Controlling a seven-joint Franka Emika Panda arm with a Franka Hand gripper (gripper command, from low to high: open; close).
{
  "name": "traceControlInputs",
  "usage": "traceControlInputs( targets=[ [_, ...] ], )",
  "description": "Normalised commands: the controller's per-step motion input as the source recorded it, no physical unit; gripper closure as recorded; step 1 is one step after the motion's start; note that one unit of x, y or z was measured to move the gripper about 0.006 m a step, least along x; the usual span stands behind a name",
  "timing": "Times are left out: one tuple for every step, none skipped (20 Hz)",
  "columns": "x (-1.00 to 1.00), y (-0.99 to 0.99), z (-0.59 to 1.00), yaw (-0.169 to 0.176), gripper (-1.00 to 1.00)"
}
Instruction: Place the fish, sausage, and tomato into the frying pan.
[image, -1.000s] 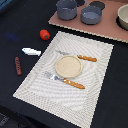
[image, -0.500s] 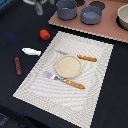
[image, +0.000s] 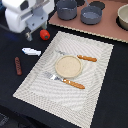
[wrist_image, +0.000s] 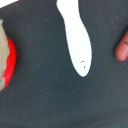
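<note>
Fish: the fish (image: 31, 51) lies flat on the dark surface (image: 115, 85) at the left of the exterior view, long axis roughly level across the frame, slightly tilted; in the wrist view the fish (wrist_image: 76, 36) shows its tapered tail and a rounded head with a small eye.
Sausage: the sausage (image: 18, 65) lies below-left of the fish, long axis nearly vertical in the frame.
Tomato: the tomato (image: 44, 34) sits above-right of the fish, just beside the placemat's corner.
Frying pan: the frying pan (image: 91, 14) stands on the pinkish board (image: 80, 26) at the top.
Around: a taller pot (image: 66, 8), a beige bowl (image: 123, 16), a striped placemat (image: 95, 65) with a round plate (image: 68, 66), fork (image: 66, 81) and knife (image: 80, 56).
Fingers: the white gripper body (image: 29, 15) hangs at upper left; the fingers are spread.
</note>
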Motion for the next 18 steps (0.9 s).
traceControlInputs(
  targets=[
    [-0.41, -0.69, -0.39, -0.114, -1.00],
    [-0.40, -0.67, -0.36, -0.116, -1.00],
    [-0.38, -0.68, -0.35, -0.115, -1.00],
    [-0.33, -0.69, -0.32, -0.114, -1.00],
    [-0.21, -0.68, -0.25, -0.119, -1.00],
    [-0.18, -0.67, -0.27, -0.117, -1.00],
    [-0.14, -0.62, -0.31, -0.114, -1.00],
    [-0.10, -0.52, -0.32, -0.105, -1.00],
    [-0.04, -0.41, -0.33, -0.095, -1.00],
    [0.00, -0.31, -0.32, -0.088, -1.00],
    [0.00, -0.18, -0.30, -0.081, -1.00],
    [0.00, -0.10, -0.29, -0.079, -1.00],
    [0.00, -0.07, -0.30, -0.075, -1.00],
    [0.00, -0.05, -0.31, -0.070, -1.00],
    [0.00, -0.03, -0.34, -0.062, -1.00],
    [0.00, -0.08, -0.40, -0.058, -1.00],
    [0.00, -0.17, -0.43, -0.056, -1.00],
    [-0.08, -0.23, -0.45, -0.055, -1.00]
  ],
)
